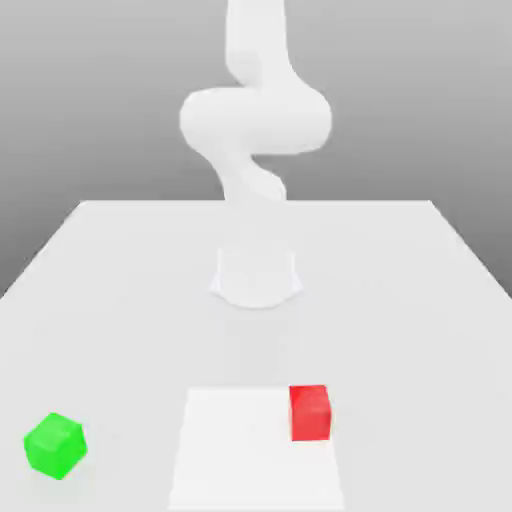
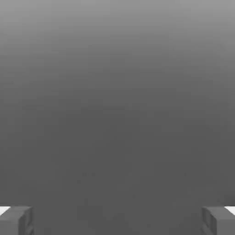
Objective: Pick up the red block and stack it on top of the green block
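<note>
The green block [image 1: 55, 445] sits near the surface's [image 1: 420, 300] front left corner in the exterior view. The red block [image 1: 310, 412] rests well apart from it, near the front edge's middle. The end effector [image 2: 117, 220] stands wide, holding nothing.

The green block [image 1: 55, 445] sits on the table [image 1: 420, 300] at the near edge, on the exterior view's left. The red block [image 1: 310, 413] lies well apart, right of centre. The arm [image 1: 255, 120] rises beyond both.
</note>
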Controlling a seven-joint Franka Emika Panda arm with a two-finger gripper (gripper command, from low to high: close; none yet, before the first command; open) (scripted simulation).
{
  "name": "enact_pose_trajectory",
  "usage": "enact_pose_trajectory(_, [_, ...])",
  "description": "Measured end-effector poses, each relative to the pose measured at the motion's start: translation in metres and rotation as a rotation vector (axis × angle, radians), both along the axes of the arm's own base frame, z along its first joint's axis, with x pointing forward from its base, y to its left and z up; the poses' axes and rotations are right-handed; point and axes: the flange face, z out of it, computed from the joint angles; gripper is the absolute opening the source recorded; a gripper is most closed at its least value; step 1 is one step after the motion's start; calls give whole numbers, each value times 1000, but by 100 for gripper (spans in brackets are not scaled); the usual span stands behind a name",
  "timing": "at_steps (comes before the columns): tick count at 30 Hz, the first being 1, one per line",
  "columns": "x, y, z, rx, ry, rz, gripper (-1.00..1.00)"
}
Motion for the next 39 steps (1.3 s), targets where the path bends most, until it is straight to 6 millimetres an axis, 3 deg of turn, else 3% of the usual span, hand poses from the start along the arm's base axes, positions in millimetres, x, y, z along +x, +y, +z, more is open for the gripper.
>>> enact_pose_trajectory(4, [44,17,-99,-22,153,1,0])
enact_pose_trajectory(9, [64,33,-224,-34,339,9,0])
enact_pose_trajectory(12, [58,40,-297,-33,451,18,0])
enact_pose_trajectory(16, [33,50,-385,-22,595,33,0])
enact_pose_trajectory(20, [2,61,-453,-7,704,52,0])
enact_pose_trajectory(25, [-1,59,-503,-2,717,47,0])
enact_pose_trajectory(26, [-2,59,-512,-3,718,48,-100])
enact_pose_trajectory(33, [-2,59,-514,-3,717,48,-100])
enact_pose_trajectory(39, [-2,60,-463,-5,717,49,-100])
